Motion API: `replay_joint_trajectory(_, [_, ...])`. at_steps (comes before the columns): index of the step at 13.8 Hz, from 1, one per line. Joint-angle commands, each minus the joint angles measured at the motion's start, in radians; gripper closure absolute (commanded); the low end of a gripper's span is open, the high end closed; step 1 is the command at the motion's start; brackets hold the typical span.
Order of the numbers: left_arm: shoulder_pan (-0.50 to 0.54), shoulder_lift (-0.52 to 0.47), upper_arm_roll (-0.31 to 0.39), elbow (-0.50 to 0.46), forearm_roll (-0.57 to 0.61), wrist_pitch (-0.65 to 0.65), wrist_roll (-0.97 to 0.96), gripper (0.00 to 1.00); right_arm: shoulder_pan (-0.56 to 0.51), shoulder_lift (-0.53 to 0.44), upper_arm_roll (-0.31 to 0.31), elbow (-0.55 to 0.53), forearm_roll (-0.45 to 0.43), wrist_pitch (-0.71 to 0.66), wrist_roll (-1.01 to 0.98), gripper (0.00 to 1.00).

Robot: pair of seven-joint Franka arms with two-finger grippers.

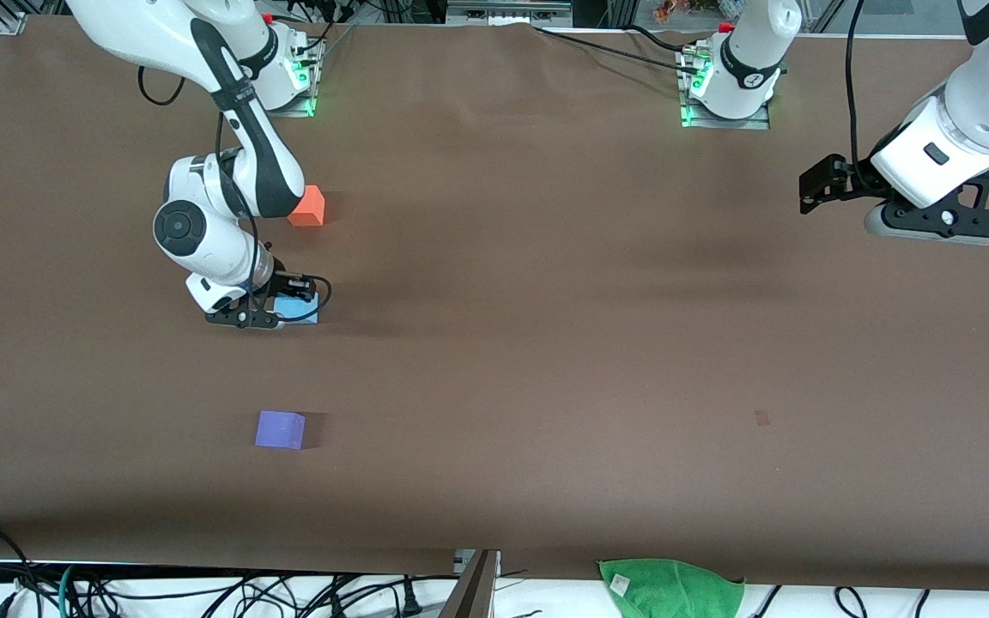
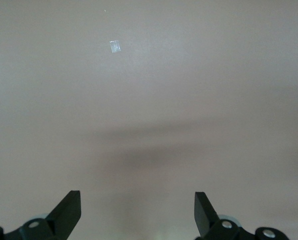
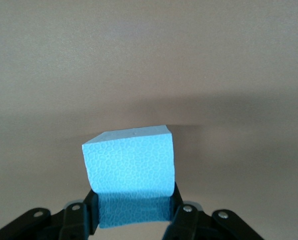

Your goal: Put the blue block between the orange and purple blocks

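From the front view, my right gripper [image 1: 276, 313] sits low at the blue block [image 1: 299, 309], which lies roughly midway between the orange block [image 1: 308, 207], farther from the camera, and the purple block [image 1: 281, 429], nearer to it; whether the blue one rests on the table [image 1: 546, 343] or hangs just above it, I can't tell. Risk as I judge it: opening with the cube tilted or off the surface tips it or knocks it out of line with the other two. My left gripper [image 1: 821, 193] waits up over the left arm's end of the table. Left wrist view: its fingers [image 2: 66, 212] stand apart, nothing between them, bare table below. Right wrist view: my fingers [image 3: 181, 215] are clamped on the blue block's lower side faces, so the hold is shallow and a slip is possible.
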Motion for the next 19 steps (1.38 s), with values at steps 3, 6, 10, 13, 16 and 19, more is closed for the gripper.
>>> replay_joint_trajectory(3, [0.001, -0.008, 0.0, 0.012, -0.016, -0.017, -0.006, 0.0, -0.006, -0.003, 0.001, 0.003, 0.02, 0.009, -0.008, 0.02])
replay_joint_trajectory(6, [0.001, -0.008, 0.0, 0.012, -0.014, -0.017, -0.005, 0.0, -0.006, -0.03, -0.001, 0.029, 0.018, -0.038, -0.028, 0.01])
replay_joint_trajectory(10, [0.001, -0.009, 0.001, 0.012, -0.016, -0.018, -0.005, 0.0, -0.005, -0.124, -0.045, 0.138, 0.014, -0.253, -0.025, 0.01])
replay_joint_trajectory(13, [0.001, -0.009, 0.001, 0.012, -0.014, -0.018, -0.005, 0.0, -0.005, -0.278, -0.045, 0.172, 0.0, -0.415, -0.025, 0.01])
replay_joint_trajectory(16, [0.001, -0.009, 0.001, 0.012, -0.014, -0.018, -0.003, 0.0, -0.005, -0.397, -0.048, 0.259, -0.04, -0.63, -0.031, 0.01])
replay_joint_trajectory(19, [0.002, -0.009, 0.003, 0.012, -0.014, -0.017, -0.003, 0.0, -0.008, -0.356, -0.068, 0.506, -0.064, -0.906, -0.06, 0.01])
